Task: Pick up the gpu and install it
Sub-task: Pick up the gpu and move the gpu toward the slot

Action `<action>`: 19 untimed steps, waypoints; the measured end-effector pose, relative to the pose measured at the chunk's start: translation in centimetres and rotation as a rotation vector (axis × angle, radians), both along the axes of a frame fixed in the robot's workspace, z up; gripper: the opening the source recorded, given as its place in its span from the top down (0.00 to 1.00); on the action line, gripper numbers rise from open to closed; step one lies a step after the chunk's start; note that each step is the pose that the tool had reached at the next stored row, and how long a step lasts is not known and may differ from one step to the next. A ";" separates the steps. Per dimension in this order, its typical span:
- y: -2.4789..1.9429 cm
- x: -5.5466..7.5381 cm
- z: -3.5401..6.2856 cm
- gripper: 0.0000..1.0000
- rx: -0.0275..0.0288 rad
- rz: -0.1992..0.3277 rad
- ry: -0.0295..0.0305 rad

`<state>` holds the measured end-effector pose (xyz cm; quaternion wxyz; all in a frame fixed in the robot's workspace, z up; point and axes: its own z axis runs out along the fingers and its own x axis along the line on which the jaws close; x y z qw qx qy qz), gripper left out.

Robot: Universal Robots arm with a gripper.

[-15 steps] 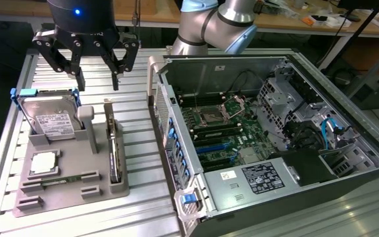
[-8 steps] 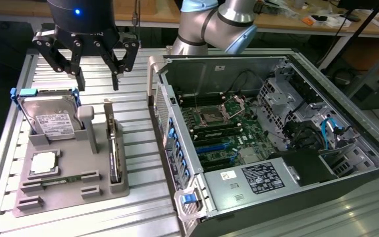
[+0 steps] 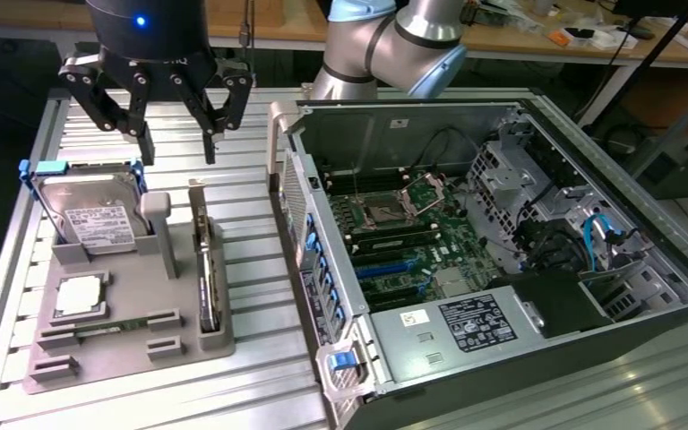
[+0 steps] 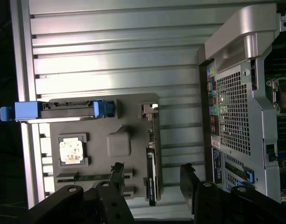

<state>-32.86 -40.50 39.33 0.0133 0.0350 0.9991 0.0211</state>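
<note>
My gripper (image 3: pixel 178 148) hangs over the ribbed table (image 3: pixel 248 269), jaws spread wide and holding nothing. Near it the gpu (image 3: pixel 207 269) stands on edge in a slot of the grey holder (image 3: pixel 123 356), beside the hard drive (image 3: pixel 90 215). The open computer case (image 3: pixel 500 269) lies toward the exterior view's right

We're in a robotics lab/workshop: a UR arm (image 3: pixel 392 40) over a ribbed alu. table (image 3: pixel 248 260), an opened PC tower (image 3: pixel 380 134), a grey parts fixture (image 3: pixel 129 354) w/ components, and cluttered wooden benches (image 3: pixel 523 45) at the back.
</note>
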 end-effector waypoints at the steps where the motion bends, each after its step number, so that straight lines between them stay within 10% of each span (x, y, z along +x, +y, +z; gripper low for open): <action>1: 0.00 0.0 0.00 0.40 0.0000 0.000 0.0000; 19: -0.19 0.0 -0.86 0.40 0.0029 0.000 0.0000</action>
